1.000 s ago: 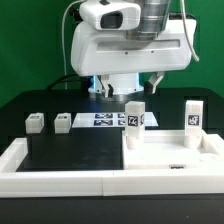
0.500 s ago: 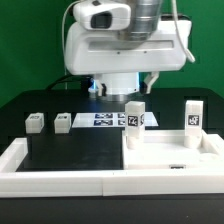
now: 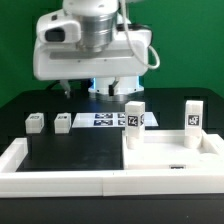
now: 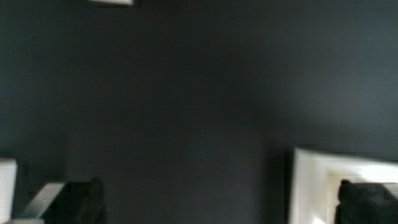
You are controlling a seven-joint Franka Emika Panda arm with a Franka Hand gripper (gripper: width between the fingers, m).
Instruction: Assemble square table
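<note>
Tabletop point(image 3: 155, 155), white and square, lies flat against the rim bars point(image 3: 60, 180) at the exterior view's right, probably braced there for screwing. Two upright legs point(image 3: 134, 126) stand on it; two loose legs point(image 3: 35, 122) sit well apart (likely next to fetch). Gripper point(image 3: 112, 92) hovers behind, jaws spread, holding nothing.

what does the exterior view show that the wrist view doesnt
Only the exterior view: two chunky white legs standing upright at the table top's far edge, two other white legs on the black surface, the marker board and the white robot arm.
Only the wrist view: the dark fingers close up, spread wide with nothing between them.
Both: the black table surface and the large flat white square plastic table top.
</note>
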